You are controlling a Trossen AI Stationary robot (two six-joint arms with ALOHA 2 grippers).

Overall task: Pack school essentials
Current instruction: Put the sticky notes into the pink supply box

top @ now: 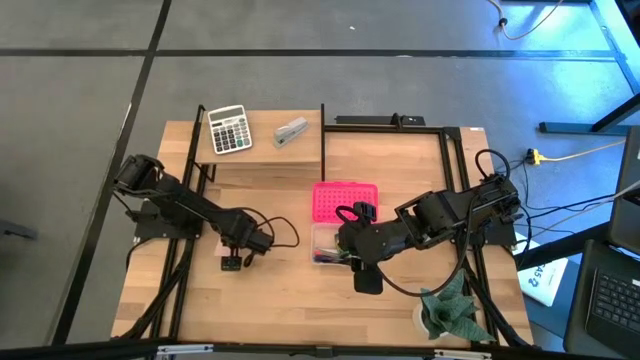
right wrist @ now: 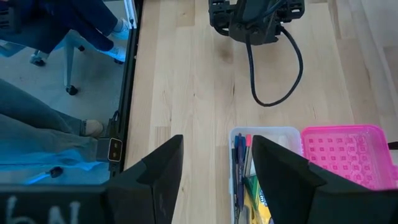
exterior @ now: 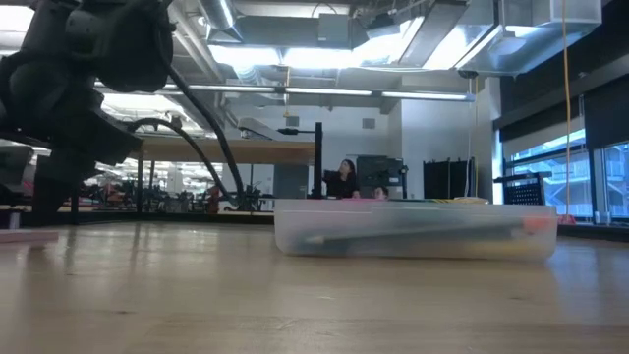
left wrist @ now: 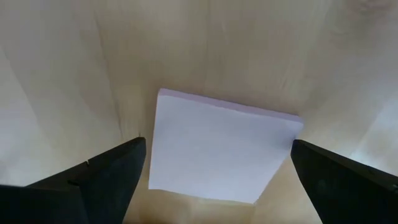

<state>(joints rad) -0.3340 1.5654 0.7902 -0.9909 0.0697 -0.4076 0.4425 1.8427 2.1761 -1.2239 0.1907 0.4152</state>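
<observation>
Left pincer (left wrist: 217,180) wide open — astride note pad (left wrist: 221,149)

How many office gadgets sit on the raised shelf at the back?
2: a white-grey calculator towards the left, a small grey stapler beside it towards the middle. Nothing else shows there.

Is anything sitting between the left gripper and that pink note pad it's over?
Nothing visible. The left gripper is open, one finger on each side of the pale pink note pad, which lies flat on the bare wooden table with nothing on top of it.
</observation>
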